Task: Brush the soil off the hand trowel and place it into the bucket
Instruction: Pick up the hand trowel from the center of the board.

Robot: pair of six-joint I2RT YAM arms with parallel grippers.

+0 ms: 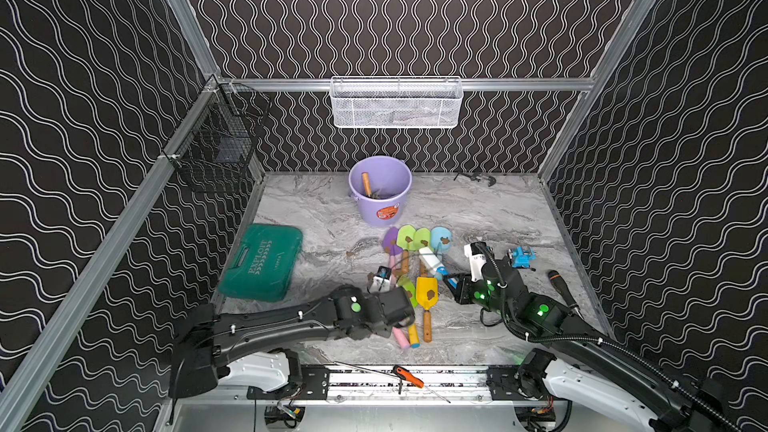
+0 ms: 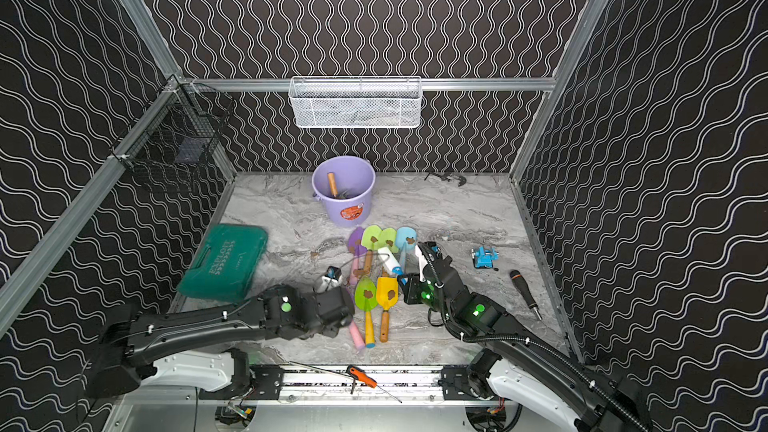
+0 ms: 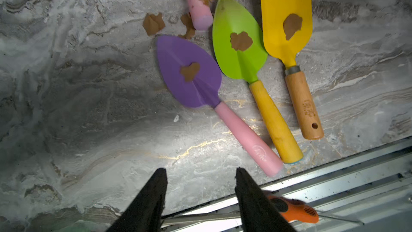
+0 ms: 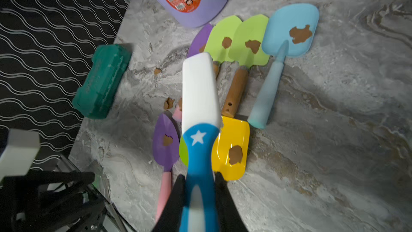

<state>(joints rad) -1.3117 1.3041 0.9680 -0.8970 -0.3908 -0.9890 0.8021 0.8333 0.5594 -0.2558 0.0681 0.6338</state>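
Purple trowel [image 3: 178, 59], pink handle, one brown soil clump [image 3: 190, 71] mid-blade, lies flat well in front of bucket [image 1: 382, 209]; left gripper [image 3: 200, 170] jaws apart, empty; right gripper [image 4: 199, 177] clamped on brush [image 4: 198, 85].

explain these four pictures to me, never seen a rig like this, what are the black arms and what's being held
Two black robot arms work over a marble table. Two pictures look down on the whole scene from above, side by side like a pair of eyes; the other two come from a camera on each arm's wrist. On the table lie coloured hand trowels with brown soil clumps on their blades, plus a purple bucket and a green case. The right gripper is shut on a white and blue brush. The left gripper is open and holds nothing.
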